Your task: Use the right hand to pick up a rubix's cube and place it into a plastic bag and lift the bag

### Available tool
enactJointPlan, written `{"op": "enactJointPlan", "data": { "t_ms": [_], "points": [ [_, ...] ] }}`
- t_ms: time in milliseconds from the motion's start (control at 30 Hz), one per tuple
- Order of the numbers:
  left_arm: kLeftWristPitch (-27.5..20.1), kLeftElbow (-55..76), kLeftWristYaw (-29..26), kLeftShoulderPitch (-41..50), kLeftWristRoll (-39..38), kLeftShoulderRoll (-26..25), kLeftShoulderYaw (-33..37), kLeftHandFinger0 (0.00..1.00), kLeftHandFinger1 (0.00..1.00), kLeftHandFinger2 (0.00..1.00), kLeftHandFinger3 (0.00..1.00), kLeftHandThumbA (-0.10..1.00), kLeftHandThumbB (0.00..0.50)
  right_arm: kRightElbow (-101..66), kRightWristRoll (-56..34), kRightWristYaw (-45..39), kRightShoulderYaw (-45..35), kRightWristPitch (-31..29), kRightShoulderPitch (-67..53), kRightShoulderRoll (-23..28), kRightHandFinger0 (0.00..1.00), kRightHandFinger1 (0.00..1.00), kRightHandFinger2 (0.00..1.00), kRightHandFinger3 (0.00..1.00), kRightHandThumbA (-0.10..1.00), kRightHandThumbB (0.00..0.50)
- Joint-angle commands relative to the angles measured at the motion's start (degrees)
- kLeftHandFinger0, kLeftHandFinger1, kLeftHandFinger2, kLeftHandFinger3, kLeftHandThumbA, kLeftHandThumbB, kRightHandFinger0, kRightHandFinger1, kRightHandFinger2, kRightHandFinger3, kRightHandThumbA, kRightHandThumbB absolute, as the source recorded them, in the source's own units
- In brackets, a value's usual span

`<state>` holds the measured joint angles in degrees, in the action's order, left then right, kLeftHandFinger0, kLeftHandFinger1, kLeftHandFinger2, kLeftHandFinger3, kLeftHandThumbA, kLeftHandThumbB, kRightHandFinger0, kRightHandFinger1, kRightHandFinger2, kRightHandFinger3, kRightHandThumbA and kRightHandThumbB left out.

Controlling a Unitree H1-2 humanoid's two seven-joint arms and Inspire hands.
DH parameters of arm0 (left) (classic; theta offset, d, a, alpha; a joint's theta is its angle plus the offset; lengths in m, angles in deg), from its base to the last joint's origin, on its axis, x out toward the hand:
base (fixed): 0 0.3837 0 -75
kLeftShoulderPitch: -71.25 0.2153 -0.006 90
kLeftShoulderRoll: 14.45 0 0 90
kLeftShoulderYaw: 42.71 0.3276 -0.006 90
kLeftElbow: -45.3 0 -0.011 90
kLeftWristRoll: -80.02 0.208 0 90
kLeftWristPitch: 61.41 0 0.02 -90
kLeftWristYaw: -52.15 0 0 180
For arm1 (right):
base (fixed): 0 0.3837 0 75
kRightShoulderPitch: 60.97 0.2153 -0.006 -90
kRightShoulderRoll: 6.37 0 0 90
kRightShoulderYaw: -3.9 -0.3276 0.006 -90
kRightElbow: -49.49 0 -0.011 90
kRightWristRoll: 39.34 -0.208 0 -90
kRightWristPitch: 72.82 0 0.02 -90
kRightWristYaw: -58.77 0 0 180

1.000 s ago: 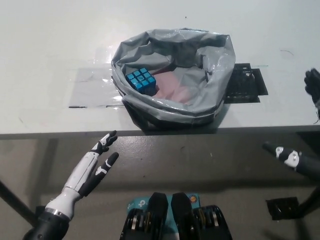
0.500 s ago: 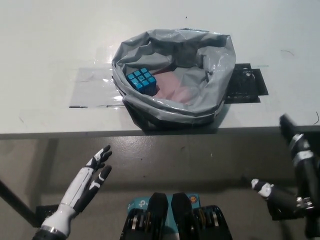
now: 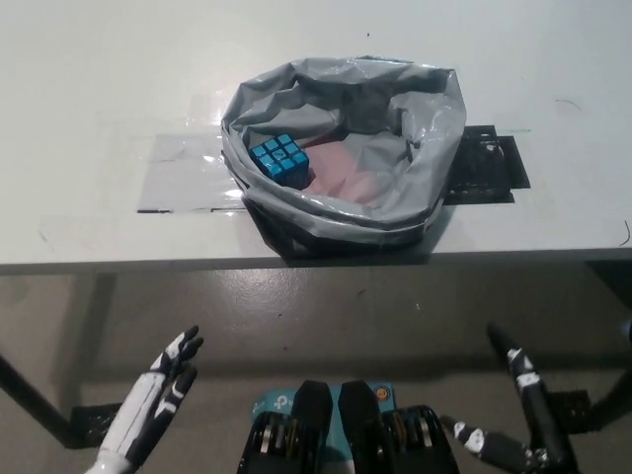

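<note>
A blue Rubik's cube [image 3: 278,160] lies inside the grey plastic bag [image 3: 430,128], at the bag's left side on its pinkish floor. The bag stands open on the white table [image 3: 99,79], close to the front edge. My black right hand [image 3: 513,415] is low at the bottom right, below the table edge, fingers spread and holding nothing. My white left hand [image 3: 158,395] rests at the bottom left, also below the table, open.
A clear plastic sheet [image 3: 183,173] lies flat on the table left of the bag. A black mat [image 3: 486,166] pokes out from under the bag on its right. The table's front edge [image 3: 316,265] runs across the picture's middle.
Both hands have dropped down and back toward the bottom of the picture, away from the table edge. The cube and bag have not moved.
</note>
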<state>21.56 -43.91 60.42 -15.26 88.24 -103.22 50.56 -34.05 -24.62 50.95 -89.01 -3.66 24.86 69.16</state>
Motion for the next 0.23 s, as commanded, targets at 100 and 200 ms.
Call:
{"op": "enactJointPlan", "data": {
  "t_ms": [100,200],
  "points": [
    [-2.7,1.3,0.1,0.9,-0.8,-0.6,-0.2,1.0,1.0,1.0,1.0,1.0,0.305,-1.1,0.9,2.3,2.6,-3.0,-1.4,1.4,1.0,1.0,1.0,1.0,1.0,0.267],
    [-2.6,1.2,0.2,0.8,-1.0,-0.8,-0.2,1.0,1.0,1.0,1.0,1.0,0.31,-0.8,1.3,2.6,2.8,-3.1,-1.2,1.4,1.0,1.0,1.0,1.0,1.0,0.268]
  ]
}}
